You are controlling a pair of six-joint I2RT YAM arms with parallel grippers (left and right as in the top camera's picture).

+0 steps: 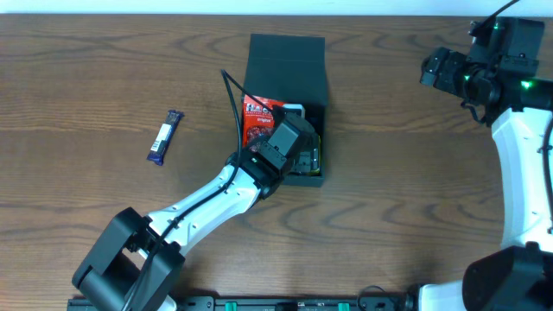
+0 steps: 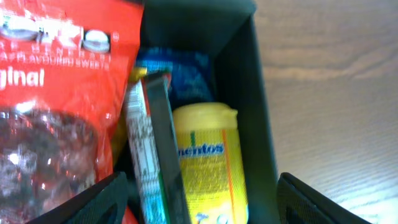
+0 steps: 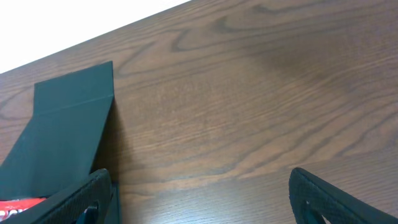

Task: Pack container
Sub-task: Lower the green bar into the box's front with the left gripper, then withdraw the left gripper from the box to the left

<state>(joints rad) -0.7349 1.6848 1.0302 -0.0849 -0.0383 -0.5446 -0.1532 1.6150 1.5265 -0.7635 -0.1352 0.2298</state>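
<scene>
**Left tool open over the container, right tool open and off to the side**

Your container (image 1: 287,69) sits near the middle of the surface (image 1: 415,190), with its flap lid (image 1: 286,50) thrown back toward the far edge. Your left tool (image 1: 301,157) hangs directly above the open box. In the left wrist view its fingers (image 2: 93,199) stand wide apart and hold nothing.

Below it, inside the box, you see a red sweets bag (image 2: 56,106) on the left and a slim packet (image 2: 155,155) standing on edge beside it. A yellow Mentos tub (image 2: 208,162) lies against the right wall, and a blue packet (image 2: 180,71) lies behind it.

Your right tool (image 1: 436,67) is well apart from the box, over the far right of the surface. Its jaws are spread wide and empty.

A wrapped bar (image 1: 164,136) lies on the surface to the left of the box.
</scene>
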